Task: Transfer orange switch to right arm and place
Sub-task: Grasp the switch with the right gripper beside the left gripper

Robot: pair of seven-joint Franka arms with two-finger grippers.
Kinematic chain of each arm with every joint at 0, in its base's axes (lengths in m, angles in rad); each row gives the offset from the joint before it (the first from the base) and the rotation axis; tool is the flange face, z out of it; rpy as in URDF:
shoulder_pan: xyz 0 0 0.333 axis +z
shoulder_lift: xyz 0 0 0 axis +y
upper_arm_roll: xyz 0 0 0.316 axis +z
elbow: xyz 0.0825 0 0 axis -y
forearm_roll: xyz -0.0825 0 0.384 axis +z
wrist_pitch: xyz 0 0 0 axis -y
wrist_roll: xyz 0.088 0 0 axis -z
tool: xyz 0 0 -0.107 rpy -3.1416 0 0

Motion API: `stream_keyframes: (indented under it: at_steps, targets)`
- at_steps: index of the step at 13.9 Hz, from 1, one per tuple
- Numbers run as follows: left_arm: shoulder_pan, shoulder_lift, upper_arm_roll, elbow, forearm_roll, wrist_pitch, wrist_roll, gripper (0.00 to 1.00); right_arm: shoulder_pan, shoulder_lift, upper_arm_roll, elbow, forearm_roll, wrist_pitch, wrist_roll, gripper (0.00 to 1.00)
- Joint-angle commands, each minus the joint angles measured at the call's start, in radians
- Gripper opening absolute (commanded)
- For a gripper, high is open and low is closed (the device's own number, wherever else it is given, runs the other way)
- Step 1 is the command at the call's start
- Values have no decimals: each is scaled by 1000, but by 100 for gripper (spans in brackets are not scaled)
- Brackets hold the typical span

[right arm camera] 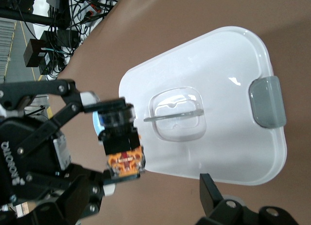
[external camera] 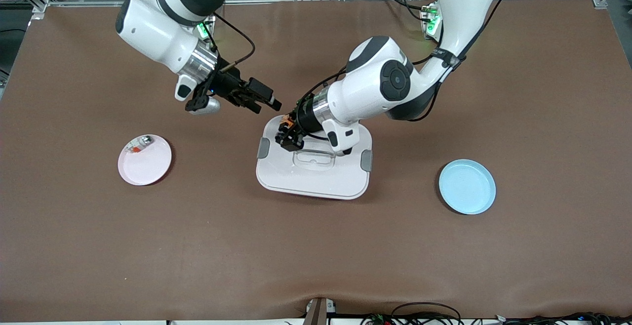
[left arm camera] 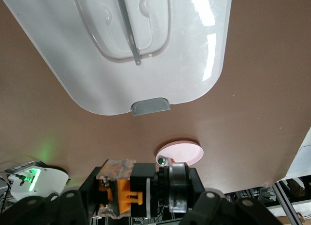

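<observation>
One step looks done to us: the left gripper (external camera: 289, 135) is squeezed shut on the orange switch (external camera: 286, 126) and holds it up in the air, over the white lid (external camera: 316, 177) in the middle of the table. In the left wrist view we see the switch (left arm camera: 127, 192) pinched between the dark fingers (left arm camera: 73, 205).

We think the handing-over is what comes next. The right gripper (external camera: 266, 103) hangs close by, over the brown table (external camera: 316, 256) just beside the lid's edge, with its fingers spread wide and nothing in them. In the right wrist view the switch (right arm camera: 121, 137) sits a little way off from one right finger (right arm camera: 210, 190), not touching it.

So we still have to pass the switch over, let go, and put it down. Two plates wait: a pink plate (external camera: 148, 167) with a small silvery-and-red piece (external camera: 139, 144) on it, and a blue plate (external camera: 467, 186). We cannot tell which plate is meant.
</observation>
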Motion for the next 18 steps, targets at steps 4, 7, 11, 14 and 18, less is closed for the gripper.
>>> stream_keyframes:
  at_steps: [4,7,11,14,18]
  targets:
    - [-27,15,14,28,-3,1,-13,0,-6,96,6,97,47,-3,-22,100]
    - [-27,18,14,30,-2,1,-13,0,1,113,9,99,47,-3,-22,100]
    - [-27,18,14,30,-3,3,-13,0,21,125,11,99,48,-3,-19,100]
    - [-25,18,15,31,-3,4,-11,0,21,125,11,99,66,-3,-19,100]
    - [-25,21,15,31,-3,4,-8,0,21,127,11,106,76,-6,-21,22]
